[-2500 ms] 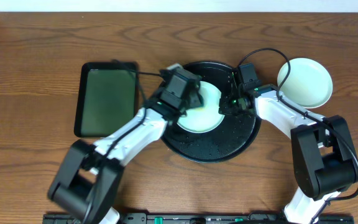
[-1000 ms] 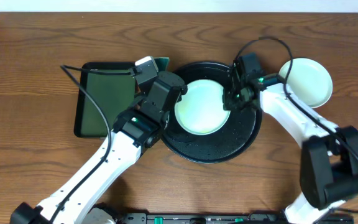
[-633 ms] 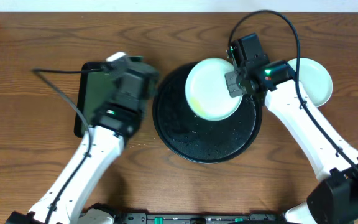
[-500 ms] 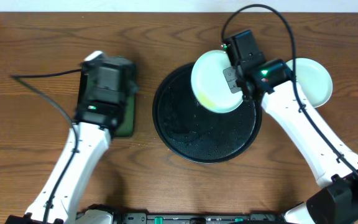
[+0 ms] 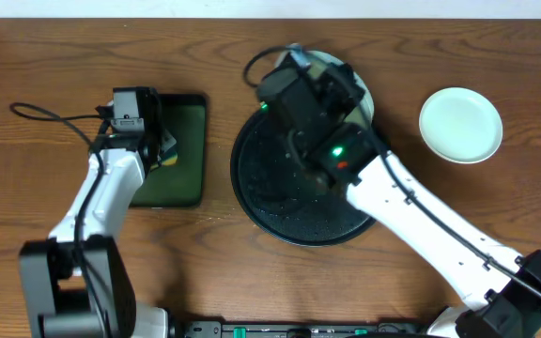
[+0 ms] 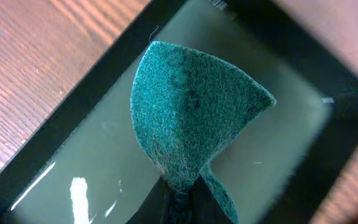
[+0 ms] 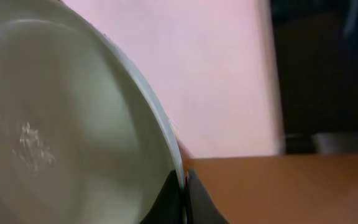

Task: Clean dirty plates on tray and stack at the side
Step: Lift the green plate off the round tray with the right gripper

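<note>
Overhead: black tray (image 5: 280, 211) at centre. One plate (image 5: 460, 124) lies on the table to its right. Second plate (image 5: 363, 89) is raised over the tray's far rim.
Left wrist: left gripper (image 6: 180, 200) pinches a scouring pad (image 6: 191, 112) above the green tray (image 6: 278, 137).
Right wrist: right gripper (image 7: 184, 194) is clamped on the second plate's rim.

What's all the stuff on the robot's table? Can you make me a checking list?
Surface: wooden table, brown grain.
Job's things: black round tray, wet-speckled, no plate seen lying on it; lifted plate, held tilted near its far rim; second plate on the table, right side.
Clutter: green rectangular tray; scrub pad above it.
End effectors: left end effector pinches the scrub pad; right end effector pinches the lifted plate's rim.
Cables: left cable and right cable, black loops.
Surroundings: pale wall.
</note>
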